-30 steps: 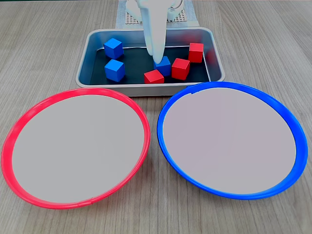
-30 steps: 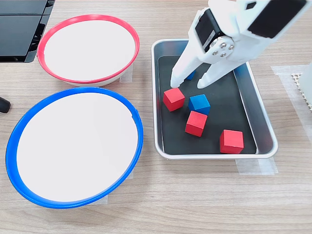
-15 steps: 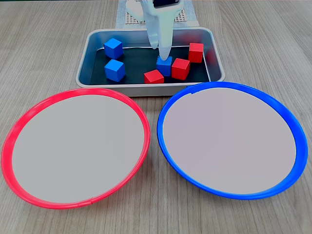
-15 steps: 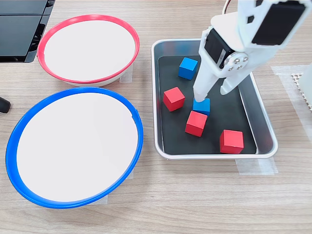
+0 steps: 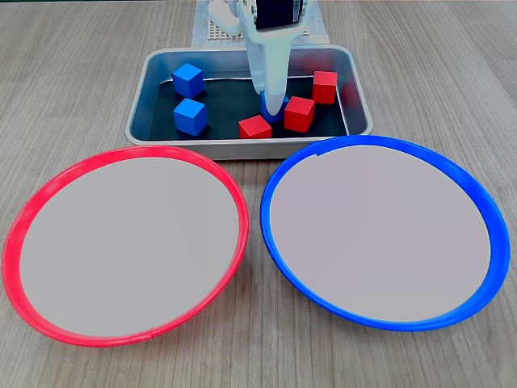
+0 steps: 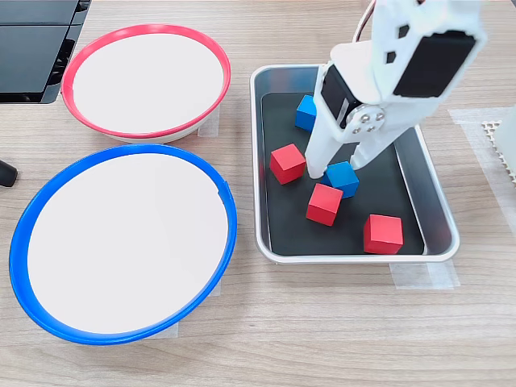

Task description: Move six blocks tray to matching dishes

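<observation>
The silver tray (image 5: 242,144) (image 6: 355,256) holds the blocks. In a fixed view two blue blocks (image 5: 187,79) (image 5: 191,116) lie at its left, and red blocks (image 5: 254,127) (image 5: 299,114) (image 5: 325,86) at the centre and right. My white gripper (image 5: 273,103) (image 6: 337,168) reaches down into the tray, open, with a finger on either side of a third blue block (image 5: 276,111) (image 6: 344,179) that rests on the tray floor. The red-rimmed dish (image 5: 121,152) (image 6: 145,30) and the blue-rimmed dish (image 5: 380,141) (image 6: 121,150) hold nothing.
A white mesh mat (image 5: 212,32) (image 6: 504,141) lies behind the tray. A dark flat device (image 6: 32,48) sits by the red-rimmed dish. Red blocks (image 6: 287,163) (image 6: 324,204) lie close to my fingers. Bare wooden table surrounds the dishes.
My gripper moved from beside the red block onto the central blue block and dropped lower, its fingers now on either side of it. That block shifted slightly.
</observation>
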Action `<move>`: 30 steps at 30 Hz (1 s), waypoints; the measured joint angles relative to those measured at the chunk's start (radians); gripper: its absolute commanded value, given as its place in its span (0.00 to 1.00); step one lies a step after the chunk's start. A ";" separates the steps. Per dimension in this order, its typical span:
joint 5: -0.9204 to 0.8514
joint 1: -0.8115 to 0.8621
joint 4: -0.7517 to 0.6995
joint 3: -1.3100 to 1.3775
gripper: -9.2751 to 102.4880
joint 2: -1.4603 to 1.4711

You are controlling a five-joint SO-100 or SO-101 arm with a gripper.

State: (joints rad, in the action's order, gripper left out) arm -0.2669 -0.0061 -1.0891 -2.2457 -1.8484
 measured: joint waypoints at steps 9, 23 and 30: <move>-0.049 -0.025 0.028 -0.077 0.08 -0.002; -0.008 -0.063 -0.256 0.552 0.08 0.091; 0.046 -0.190 0.021 0.779 0.08 0.433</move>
State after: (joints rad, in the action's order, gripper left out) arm -0.2209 -0.1963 -1.0677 -1.4665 -1.4159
